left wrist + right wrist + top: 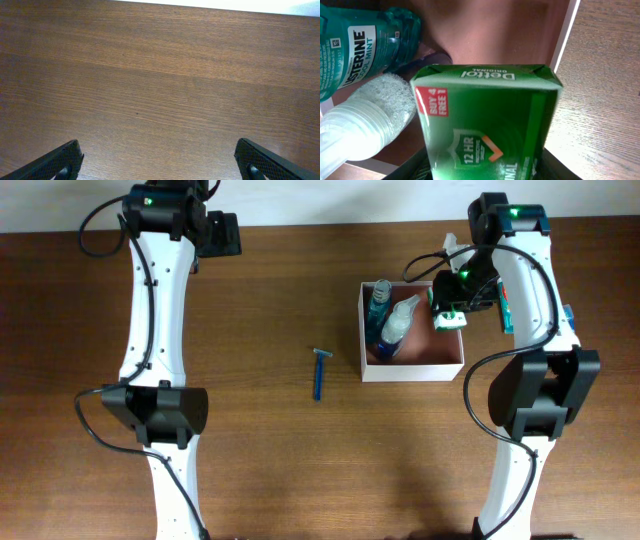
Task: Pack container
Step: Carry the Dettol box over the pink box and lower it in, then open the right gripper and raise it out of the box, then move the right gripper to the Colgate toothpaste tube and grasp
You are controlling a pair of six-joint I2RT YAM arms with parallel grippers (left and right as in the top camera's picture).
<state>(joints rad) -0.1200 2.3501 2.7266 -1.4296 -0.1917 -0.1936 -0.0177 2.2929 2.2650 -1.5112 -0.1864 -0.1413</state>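
The container point(412, 367) is a shallow white-walled box with a reddish-brown floor, right of centre in the overhead view. Inside it lie a teal mouthwash bottle point(379, 304) and a clear bottle point(397, 326); both show in the right wrist view, the mouthwash bottle point(355, 45) above the clear bottle point(365, 120). My right gripper point(449, 308) is shut on a green soap box point(485, 120) and holds it over the container's right side. A blue razor point(320, 373) lies on the table left of the container. My left gripper point(160, 162) is open and empty at the far left.
The wooden table point(270, 460) runs to a white back edge point(250, 5). The right arm's base point(530, 395) is at the bottom right of the overhead view. The left arm's base point(155, 412) is at the left.
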